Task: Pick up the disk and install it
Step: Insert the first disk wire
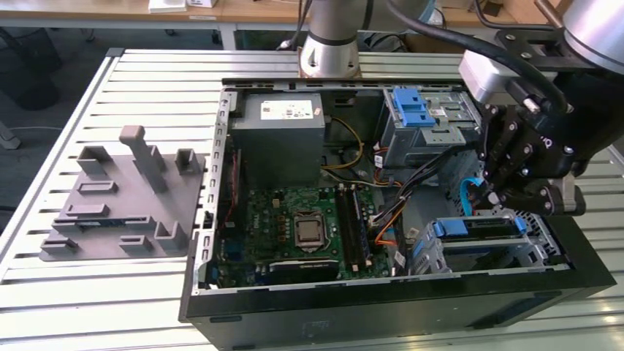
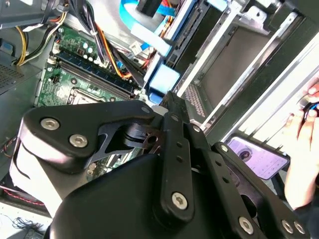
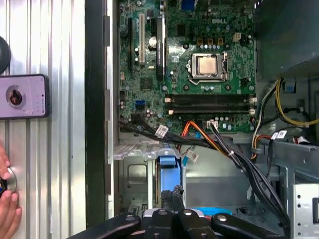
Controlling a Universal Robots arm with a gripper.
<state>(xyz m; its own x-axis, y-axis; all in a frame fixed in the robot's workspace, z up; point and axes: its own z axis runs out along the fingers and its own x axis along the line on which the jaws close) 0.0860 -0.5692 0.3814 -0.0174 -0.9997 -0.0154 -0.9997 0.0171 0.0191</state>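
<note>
Over the drive cage (image 1: 487, 252) — gripper (image 1: 514, 191) just above the disk (image 1: 475, 228) | finger spacing — closed

One open computer case (image 1: 292, 311) lies on one slatted table (image 1: 146, 73). Inside: one green motherboard (image 1: 292, 227), one grey power-supply box (image 1: 278, 131), and two blue-latched drive cages (image 1: 424, 121) (image 1: 478, 238), perhaps. One grey fixture tray (image 1: 122, 197) sits beside it. One phone (image 3: 22, 96), one person's two hands.
</note>
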